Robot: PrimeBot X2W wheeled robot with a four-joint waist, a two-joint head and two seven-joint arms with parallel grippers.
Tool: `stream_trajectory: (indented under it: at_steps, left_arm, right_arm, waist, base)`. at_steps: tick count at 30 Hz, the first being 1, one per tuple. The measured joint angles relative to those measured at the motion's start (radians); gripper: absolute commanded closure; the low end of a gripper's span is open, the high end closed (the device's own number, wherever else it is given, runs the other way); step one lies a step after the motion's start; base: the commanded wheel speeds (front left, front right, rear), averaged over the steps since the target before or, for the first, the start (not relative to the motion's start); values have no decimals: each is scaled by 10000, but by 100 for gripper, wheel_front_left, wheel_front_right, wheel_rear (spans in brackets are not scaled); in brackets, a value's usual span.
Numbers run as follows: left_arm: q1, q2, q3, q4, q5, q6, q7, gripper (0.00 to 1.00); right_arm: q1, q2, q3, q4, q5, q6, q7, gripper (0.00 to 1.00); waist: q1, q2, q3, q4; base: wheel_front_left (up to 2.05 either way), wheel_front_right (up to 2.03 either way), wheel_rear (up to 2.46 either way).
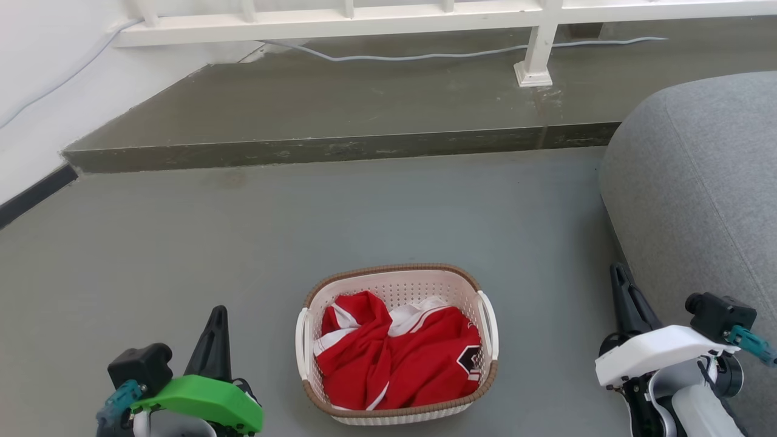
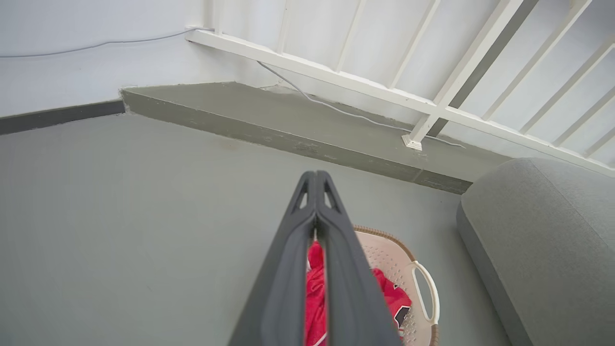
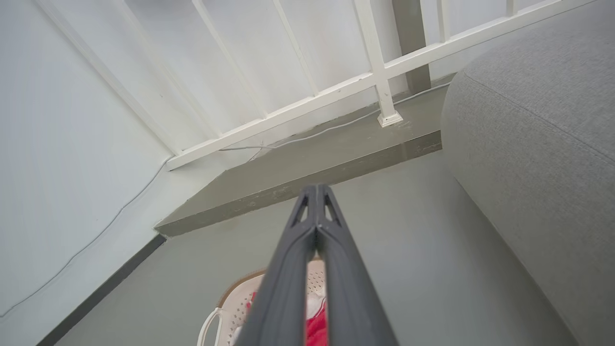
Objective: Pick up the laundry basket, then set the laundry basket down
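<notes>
One laundry basket [image 1: 397, 286] between left tool [image 1: 217, 312], right tool [image 1: 618, 271], both closed.

Laundry basket [image 1: 394, 267] sitting on the floor [image 1: 243, 243] at lower centre, garment [image 1: 394, 358] lying in it, left hand [image 1: 218, 312] hanging at lower left, right hand [image 1: 618, 270] at lower right beside a cushion [image 1: 698, 200], step [image 1: 334, 103] and railing [image 1: 364, 21] running across the top

Your left gripper [image 2: 315, 176] covers most of the laundry basket [image 2: 390, 253] in its wrist view; the picture's bottom edge crops the basket's near end.
</notes>
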Motion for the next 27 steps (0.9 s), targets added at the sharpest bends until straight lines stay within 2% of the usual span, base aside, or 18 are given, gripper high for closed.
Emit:
stream_trajectory:
  at_steps: [27]
  left_arm:
    - [-12,-44,984,165,-3622,-623,853,100]
  right_arm:
    - [-61,215,-1003,94,3684,585,957,100]
  waist:
    - [0,0,-139,121]
  base:
    - [0,0,0]
